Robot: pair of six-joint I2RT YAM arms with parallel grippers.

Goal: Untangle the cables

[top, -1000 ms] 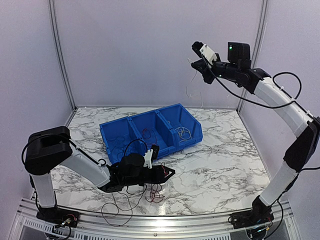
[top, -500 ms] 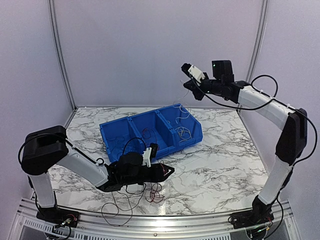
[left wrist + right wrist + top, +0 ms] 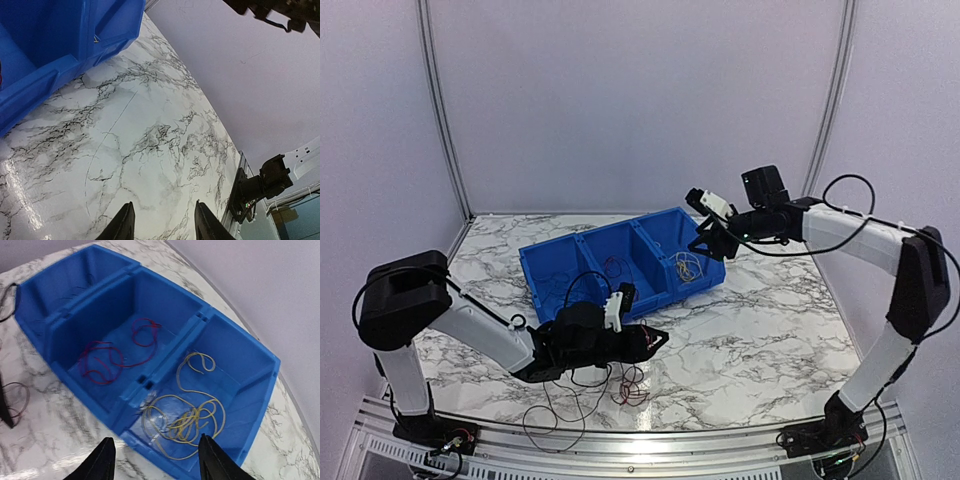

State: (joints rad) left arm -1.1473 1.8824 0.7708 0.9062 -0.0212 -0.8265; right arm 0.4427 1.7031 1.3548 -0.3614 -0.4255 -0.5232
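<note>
Marble table (image 3: 770, 350): right gripper (image 3: 157, 460) swoops down, jaws apart, yellow wires (image 3: 185, 420) released into the three-o'clock end of the bin (image 3: 245, 335) (left gripper (image 3: 165, 225) part open, red wire caught on its fingers). Yellow looks sorted.

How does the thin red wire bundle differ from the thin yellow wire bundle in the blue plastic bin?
Place: the red wire bundle lies in the middle compartment of the blue plastic bin, the yellow wire bundle in the end compartment beside it. Shape: the red bundle forms a few open loops; the yellow bundle is a denser tangle. Both are thin wires lying loose on the bin's floor.
</note>
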